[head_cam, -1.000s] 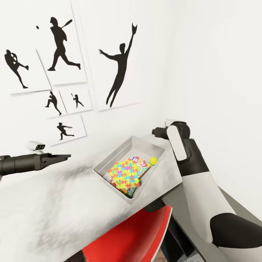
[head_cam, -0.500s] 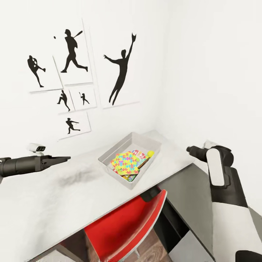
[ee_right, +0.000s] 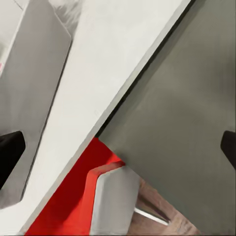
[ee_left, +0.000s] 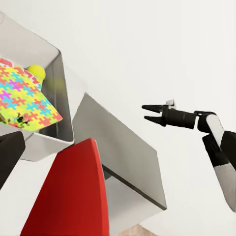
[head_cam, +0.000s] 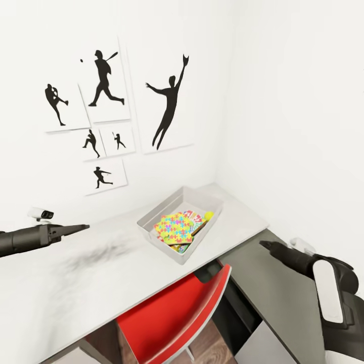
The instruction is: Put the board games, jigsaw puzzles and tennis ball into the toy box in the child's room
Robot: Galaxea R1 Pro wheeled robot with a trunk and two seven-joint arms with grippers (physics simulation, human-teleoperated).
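two arms held out low, both empty. my left gripper (head_cam: 83, 227) reaches level over the table (head_cam: 60, 283), fingers wide open. my right gripper (ee_left: 146, 112) hangs over the dark grey cabinet (head_cam: 283, 293), fingers slightly spread, well apart from the toy box (head_cam: 151, 215). toy box sits on the table near the wall corner; inside it a jigsaw puzzle (head_cam: 174, 227) lies on top of board games (head_cam: 194, 218), tennis ball (head_cam: 209, 216) beside them. red chair (head_cam: 172, 318) stands tucked under the table edge.

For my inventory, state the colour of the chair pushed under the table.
The chair is bright red, seen best in the head view.
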